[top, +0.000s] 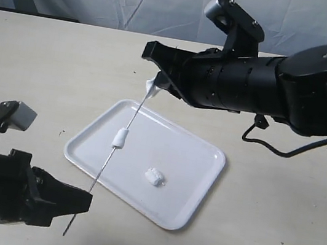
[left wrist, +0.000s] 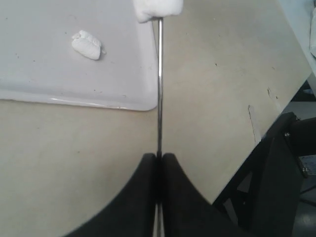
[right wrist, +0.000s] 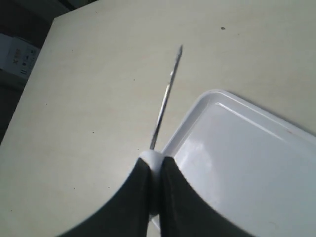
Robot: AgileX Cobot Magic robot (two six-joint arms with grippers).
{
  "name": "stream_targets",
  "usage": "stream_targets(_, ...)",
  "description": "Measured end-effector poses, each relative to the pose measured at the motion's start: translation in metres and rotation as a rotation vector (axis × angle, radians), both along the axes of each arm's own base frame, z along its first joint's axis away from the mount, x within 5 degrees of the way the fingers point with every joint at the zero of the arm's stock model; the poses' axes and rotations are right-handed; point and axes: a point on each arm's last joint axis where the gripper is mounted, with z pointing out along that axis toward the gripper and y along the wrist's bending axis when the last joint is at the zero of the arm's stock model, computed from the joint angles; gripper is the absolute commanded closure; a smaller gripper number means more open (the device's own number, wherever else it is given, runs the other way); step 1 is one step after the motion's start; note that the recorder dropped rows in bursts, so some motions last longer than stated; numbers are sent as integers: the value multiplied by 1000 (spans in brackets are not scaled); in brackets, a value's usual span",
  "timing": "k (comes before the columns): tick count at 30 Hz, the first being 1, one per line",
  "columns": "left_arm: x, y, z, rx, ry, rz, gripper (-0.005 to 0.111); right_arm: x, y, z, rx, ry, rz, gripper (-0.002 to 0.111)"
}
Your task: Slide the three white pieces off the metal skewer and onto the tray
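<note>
The thin metal skewer (top: pixel 107 163) slants up over the white tray (top: pixel 197 165). My left gripper (top: pixel 84 200) is shut on its lower end, and the rod runs straight out from the closed jaws (left wrist: pixel 159 98). My right gripper (top: pixel 151 87) is shut on one white piece (right wrist: pixel 155 159) near the upper end. The skewer tip (right wrist: pixel 170 79) pokes out beyond that piece. A second white piece (top: pixel 120 137) sits mid-rod above the tray's left part (left wrist: pixel 158 9). The third white piece (top: pixel 154 177) lies loose on the tray (left wrist: pixel 87 44).
The tray (right wrist: pixel 247 163) rests on a beige table (top: pixel 273 214). A dark frame (left wrist: pixel 276 168) stands past the table edge in the left wrist view. The right arm's black body (top: pixel 269 86) spans the far right above the table.
</note>
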Motion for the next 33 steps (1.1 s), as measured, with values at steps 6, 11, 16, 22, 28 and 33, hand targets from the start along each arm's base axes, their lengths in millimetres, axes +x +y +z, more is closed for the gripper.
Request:
stream_targets(6, -16, 4, -12, 42, 23, -108, 107, 20, -8, 22, 13, -102, -144, 109)
stream_targets(11, -18, 3, -12, 38, 27, -125, 107, 23, -11, 24, 12, -113, -171, 109)
stream_targets(16, -14, 6, -14, 73, 20, -74, 107, 21, -9, 23, 4, -116, -143, 109)
stream_targets(22, -3, 14, -18, 161, -13, 61, 107, 16, -9, 10, -40, -97, -85, 109)
stream_targets(28, 1, 17, -12, 142, -54, 147, 107, 6, -5, -38, -111, 60, 16, 109)
stream_targets(33, 1, 18, -10, 135, -60, 155, 107, 2, 3, -75, -145, 202, 100, 109)
